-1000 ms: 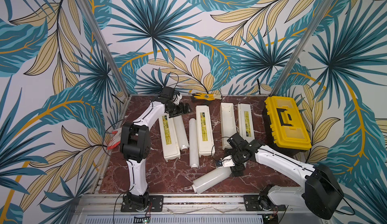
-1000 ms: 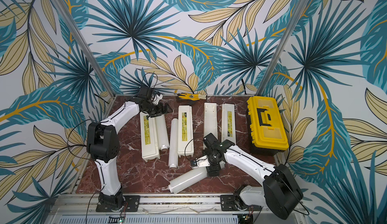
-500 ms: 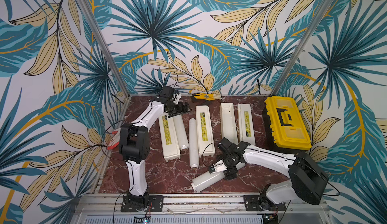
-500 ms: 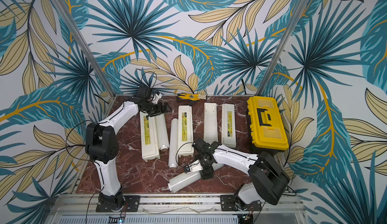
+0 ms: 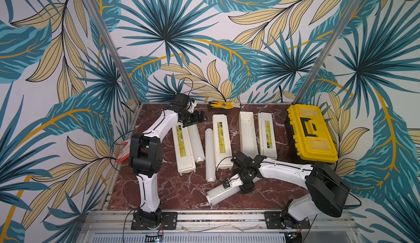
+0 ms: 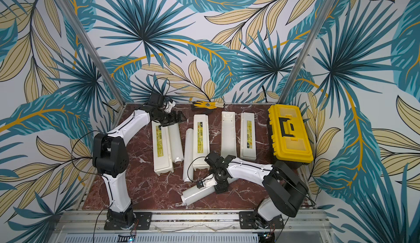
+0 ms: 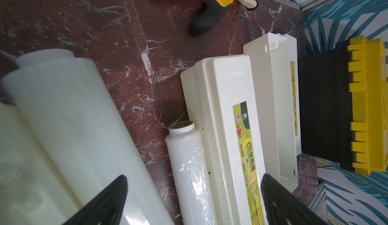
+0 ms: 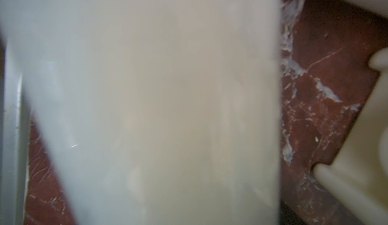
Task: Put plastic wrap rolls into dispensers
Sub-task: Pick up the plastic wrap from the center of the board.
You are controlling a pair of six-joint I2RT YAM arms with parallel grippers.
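Right hand (image 5: 238, 185) down over slanted roll (image 5: 218, 194) at bench (image 5: 181, 192) front, clamped or not: can't tell. Left hand (image 5: 197, 118) fingers apart, above far end of roll (image 5: 195, 139) against leftmost box (image 5: 183, 153). Third roll (image 5: 209, 155) loose between that and next box (image 5: 221, 144).

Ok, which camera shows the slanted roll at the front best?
A top view: part of the roll shows, slanted under the right gripper. The right wrist view gives only a blurred close-up; the left wrist view misses it.
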